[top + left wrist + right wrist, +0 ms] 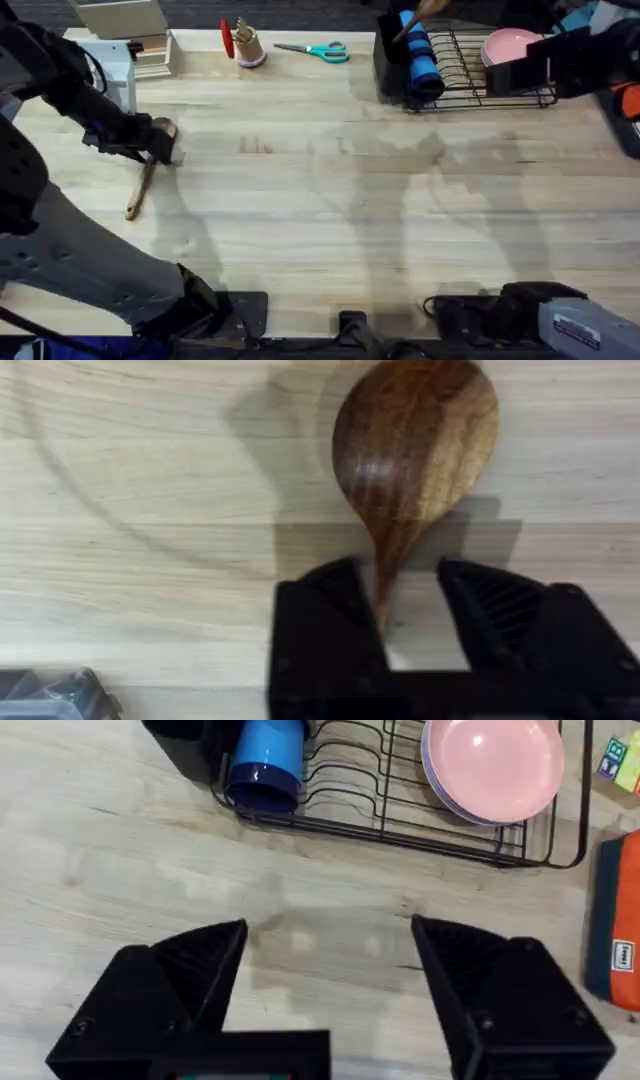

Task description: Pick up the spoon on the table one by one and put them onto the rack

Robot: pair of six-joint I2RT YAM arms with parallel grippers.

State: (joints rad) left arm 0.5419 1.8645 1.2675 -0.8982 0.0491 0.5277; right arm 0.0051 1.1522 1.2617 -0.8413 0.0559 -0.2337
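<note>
Wooden spoon [148, 170] lies diagonally on the table [330, 220], bowl toward the far edge.

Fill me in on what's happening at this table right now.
The left gripper is down on the table at the far left, its fingers straddling the neck of a wooden spoon that lies flat. The right gripper hangs open and empty near the rack, which holds a pink plate and a blue cup.
</note>
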